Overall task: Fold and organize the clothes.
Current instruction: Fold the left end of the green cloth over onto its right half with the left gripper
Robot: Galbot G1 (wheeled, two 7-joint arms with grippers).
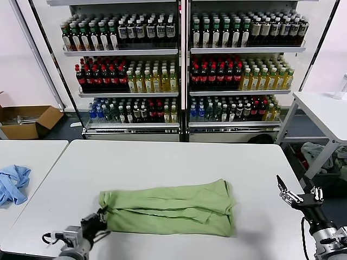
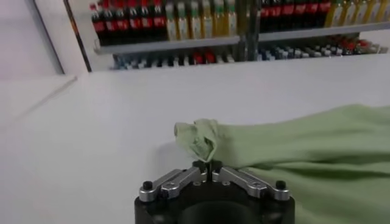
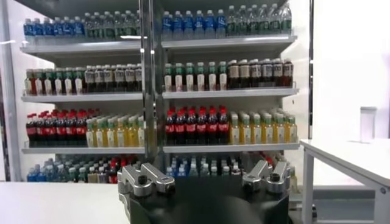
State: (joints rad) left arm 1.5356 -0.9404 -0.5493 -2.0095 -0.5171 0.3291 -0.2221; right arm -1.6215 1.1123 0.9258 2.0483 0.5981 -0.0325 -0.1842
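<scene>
Left gripper: the left gripper [image 1: 98, 221] is sitting at the lower left of the head view, its fingers [image 2: 207, 168] closed together and pinching the bunched left end of the shirt.
Right gripper: the right gripper [image 1: 297, 194] is hovering at the lower right of the head view, off the table's right edge, with its fingers spread apart and holding nothing.
Shirt: the light green polo shirt [image 1: 172, 207] is lying folded into a long band across the lower middle of the white table [image 1: 162, 162], touching only the left gripper.
Blue cloth: a light blue cloth [image 1: 12, 184] is lying crumpled on a neighbouring table at the left edge.
Background: shelves of bottles [image 1: 179, 65] are filling the top of the frame, with a cardboard box [image 1: 27, 120] sitting on the floor at the left.
</scene>
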